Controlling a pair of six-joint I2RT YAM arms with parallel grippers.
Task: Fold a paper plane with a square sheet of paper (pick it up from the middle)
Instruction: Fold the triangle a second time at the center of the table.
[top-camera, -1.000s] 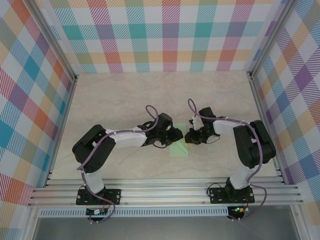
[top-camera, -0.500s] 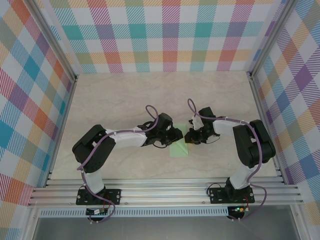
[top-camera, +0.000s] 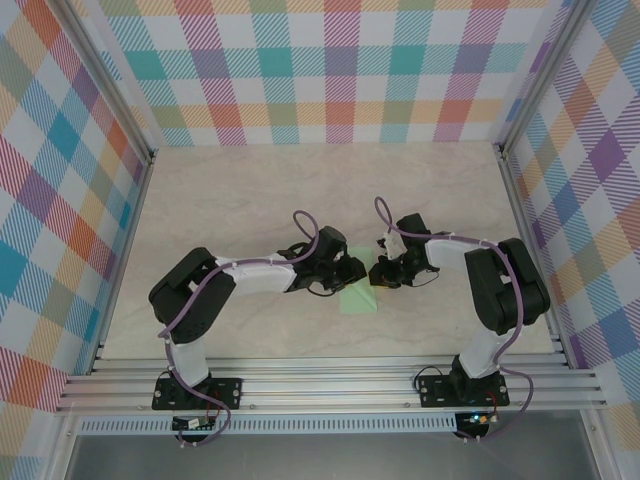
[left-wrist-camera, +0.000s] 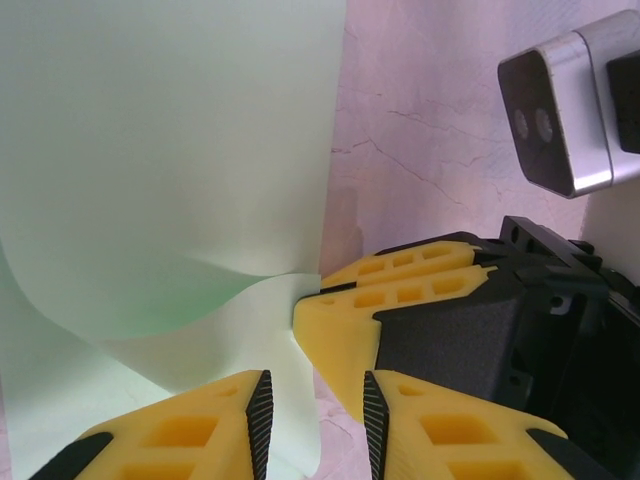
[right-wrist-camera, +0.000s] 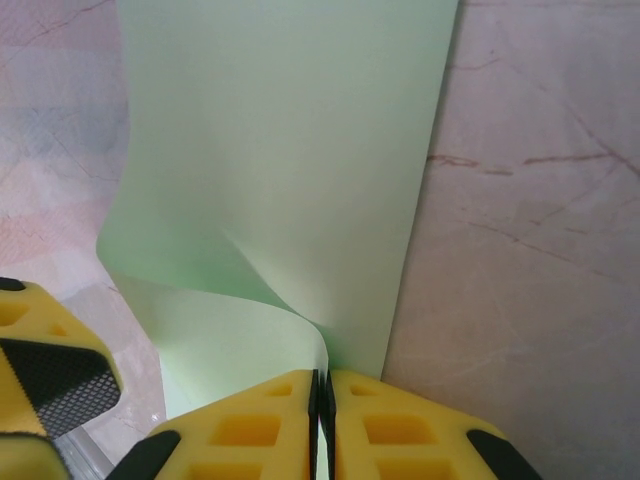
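pinching sheet (right-wrist-camera: 290, 150) edge, right jaws shut; left jaws part-open astride curl; tabletop (top-camera: 250, 190) beyond

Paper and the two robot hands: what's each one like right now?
square sheet of paper: bent, one end curled up, not flat.
right hand: shut, pinching the paper's curled end.
left hand: open, loosely around the paper's edge.

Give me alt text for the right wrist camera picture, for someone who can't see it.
The right gripper, its two yellow fingers shut, pinches the near edge of a pale green sheet of paper. The paper curls up toward the fingers, and the rest of it stretches away over a pale marbled table.
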